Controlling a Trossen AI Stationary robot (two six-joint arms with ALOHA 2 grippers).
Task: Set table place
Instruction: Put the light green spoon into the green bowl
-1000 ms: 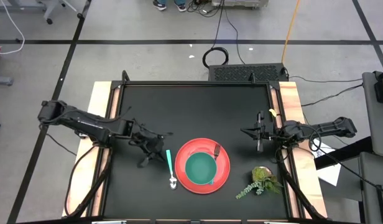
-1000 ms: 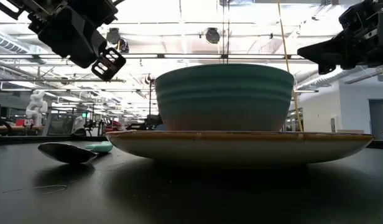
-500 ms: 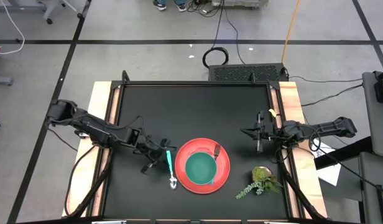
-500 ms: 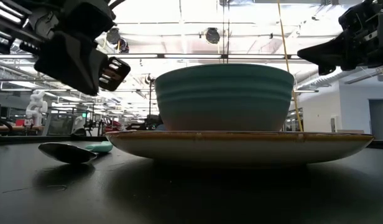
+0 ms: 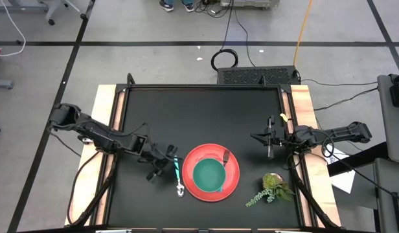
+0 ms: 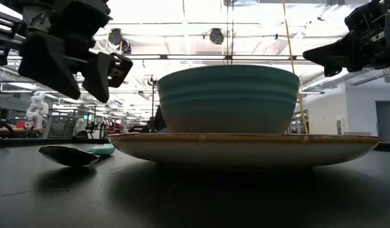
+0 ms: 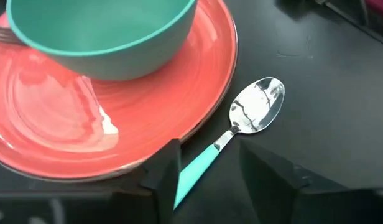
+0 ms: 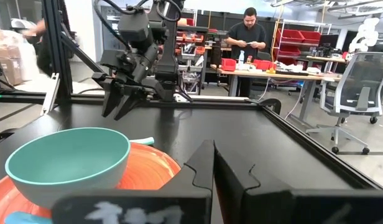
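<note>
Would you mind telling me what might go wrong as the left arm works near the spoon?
1. The open left pincer straddles the spoon handle close to the plate rim; closing could nudge the plate and bowl.
2. The thin handle lies flat on the table, so the fingers may slip off it.
</note>
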